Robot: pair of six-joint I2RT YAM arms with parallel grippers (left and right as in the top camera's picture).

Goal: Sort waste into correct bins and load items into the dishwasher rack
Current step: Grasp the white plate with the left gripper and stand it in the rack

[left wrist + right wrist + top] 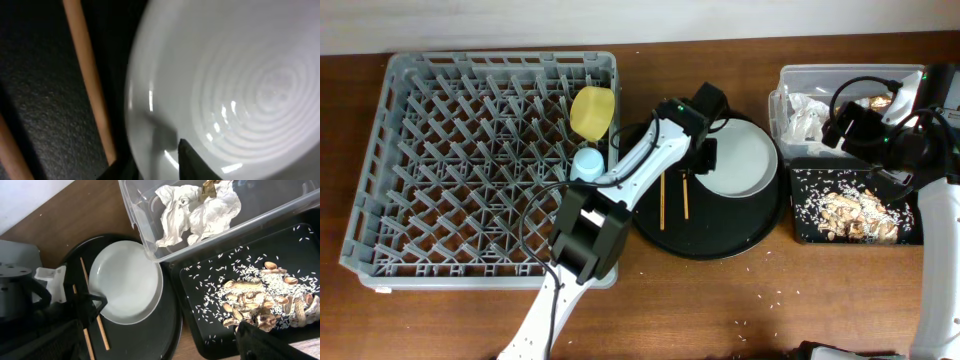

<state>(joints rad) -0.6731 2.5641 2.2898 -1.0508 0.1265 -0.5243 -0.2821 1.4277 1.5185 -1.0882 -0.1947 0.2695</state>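
**Left gripper at the plate's rim**

Far left of the plate (745,155), the rack (380,200) is holding a yellow bowl (591,112) and a blue cup (587,165). Chopsticks (663,200) are lying just left of the plate, sharing its round tray (720,240). The left gripper (704,160) is sitting at the plate's left rim; I cannot tell whether its fingers are gripping. Right of the plate, the right gripper (838,128) is hovering over the tub (800,75), and its fingers are wide open.

The pale grey-white round plate (240,90) is glossy and smooth; the thin wooden chopsticks (92,85) are matt; the round black tray (45,115) looks grainy.

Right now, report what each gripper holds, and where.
Left gripper straddles the plate rim by the chopsticks; clamped or not, cannot tell. Right gripper: nothing seen.
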